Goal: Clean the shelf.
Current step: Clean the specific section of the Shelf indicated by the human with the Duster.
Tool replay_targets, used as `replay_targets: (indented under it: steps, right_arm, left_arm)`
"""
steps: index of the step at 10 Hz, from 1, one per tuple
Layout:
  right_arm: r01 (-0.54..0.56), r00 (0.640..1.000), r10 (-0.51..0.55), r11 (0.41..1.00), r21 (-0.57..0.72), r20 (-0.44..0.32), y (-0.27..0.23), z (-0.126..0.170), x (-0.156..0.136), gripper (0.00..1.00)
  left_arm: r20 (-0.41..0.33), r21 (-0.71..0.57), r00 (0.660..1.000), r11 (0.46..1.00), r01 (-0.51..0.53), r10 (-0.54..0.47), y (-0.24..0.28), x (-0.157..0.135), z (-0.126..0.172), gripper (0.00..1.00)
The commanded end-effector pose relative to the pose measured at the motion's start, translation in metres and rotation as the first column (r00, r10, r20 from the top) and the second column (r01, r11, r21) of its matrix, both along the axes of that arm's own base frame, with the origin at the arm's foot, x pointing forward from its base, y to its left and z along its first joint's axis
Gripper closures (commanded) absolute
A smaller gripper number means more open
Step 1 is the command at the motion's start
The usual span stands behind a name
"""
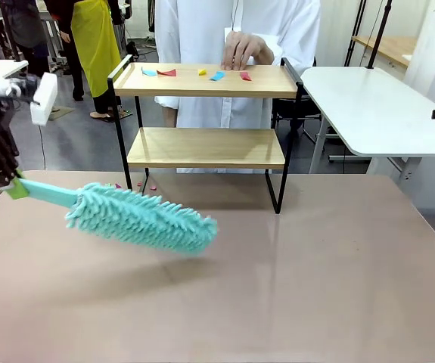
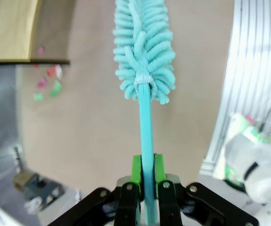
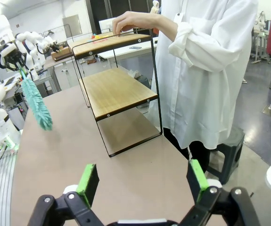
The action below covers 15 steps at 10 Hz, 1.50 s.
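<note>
At the left edge, the left gripper (image 1: 14, 187) is clamped on the turquoise handle of a chenille duster (image 1: 143, 219). Its fluffy head is held low over the beige tabletop (image 1: 315, 265). Behind it, the shelf (image 1: 202, 147) stands at the table's far middle, with coloured scraps (image 1: 217, 76) on its top board. A person's hand (image 1: 243, 50) hangs over that board's far edge. The right gripper (image 3: 142, 181) has its jaws spread wide.

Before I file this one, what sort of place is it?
Probably a lab or workshop: a person in a white coat stands behind the two-tier light-wood shelf in a black metal frame, beside a white work table and black tripod legs.
</note>
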State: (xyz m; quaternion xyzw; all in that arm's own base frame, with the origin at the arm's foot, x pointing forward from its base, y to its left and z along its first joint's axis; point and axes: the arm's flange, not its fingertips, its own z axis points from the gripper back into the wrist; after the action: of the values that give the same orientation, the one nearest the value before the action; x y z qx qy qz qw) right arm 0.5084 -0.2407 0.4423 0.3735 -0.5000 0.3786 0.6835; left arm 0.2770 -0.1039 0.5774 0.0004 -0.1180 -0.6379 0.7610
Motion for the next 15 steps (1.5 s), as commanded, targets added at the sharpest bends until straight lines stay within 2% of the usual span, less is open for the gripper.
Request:
replay_targets:
  steps: [1, 2, 3, 5, 6, 7, 9, 10, 11, 14, 15]
  right_arm:
    - [-0.002, 1.0, 0.002, 1.0, -0.006, 0.003, 0.001, 0.003, 0.0, 0.0]
    - [-0.002, 1.0, 0.002, 1.0, -0.006, 0.003, 0.001, 0.003, 0.0, 0.0]
    - [-0.002, 1.0, 0.002, 1.0, -0.006, 0.003, 0.001, 0.003, 0.0, 0.0]
    - [-0.002, 1.0, 0.002, 1.0, -0.006, 0.003, 0.001, 0.003, 0.0, 0.0]
    - [-0.002, 1.0, 0.002, 1.0, -0.006, 0.003, 0.001, 0.003, 0.0, 0.0]
    - [-0.002, 1.0, 0.002, 1.0, -0.006, 0.003, 0.001, 0.003, 0.0, 0.0]
    - [-0.002, 1.0, 0.002, 1.0, -0.006, 0.003, 0.001, 0.003, 0.0, 0.0]
    - [-0.002, 1.0, 0.002, 1.0, -0.006, 0.003, 0.001, 0.003, 0.0, 0.0]
    - [-0.002, 1.0, 0.002, 1.0, -0.006, 0.003, 0.001, 0.003, 0.0, 0.0]
    - [-0.002, 1.0, 0.002, 1.0, -0.006, 0.003, 0.001, 0.003, 0.0, 0.0]
    - [-0.002, 1.0, 0.002, 1.0, -0.006, 0.003, 0.001, 0.003, 0.0, 0.0]
  left_arm:
    - [0.015, -0.173, 0.997, 0.982, 0.074, -0.072, -0.007, -0.009, 0.019, 0.87]
    - [0.03, -0.264, 0.994, 0.958, 0.11, -0.106, -0.017, -0.014, 0.032, 0.87]
    - [0.014, -0.339, 0.996, 0.937, 0.083, -0.083, -0.025, -0.016, 0.042, 0.87]
    - [0.025, -0.486, 0.999, 0.874, -0.026, 0.043, -0.065, -0.036, 0.081, 0.87]
    - [0.04, -0.508, 0.99, 0.856, -0.097, 0.136, -0.088, -0.045, 0.099, 0.87]
    - [0.012, -0.539, 0.976, 0.823, -0.179, 0.22, -0.109, -0.051, 0.113, 0.87]
    - [-0.002, -0.557, 0.896, 0.744, -0.371, 0.445, -0.152, -0.054, 0.133, 0.87]
    - [-0.004, -0.561, 0.84, 0.694, -0.451, 0.543, -0.173, -0.055, 0.139, 0.87]
    - [0.008, -0.589, 0.8, 0.65, -0.481, 0.6, -0.199, -0.054, 0.146, 0.87]
    - [0.009, -0.568, 0.677, 0.561, -0.602, 0.736, -0.279, -0.031, 0.152, 0.87]
    - [0.006, -0.559, 0.616, 0.513, -0.651, 0.788, -0.298, -0.022, 0.152, 0.87]
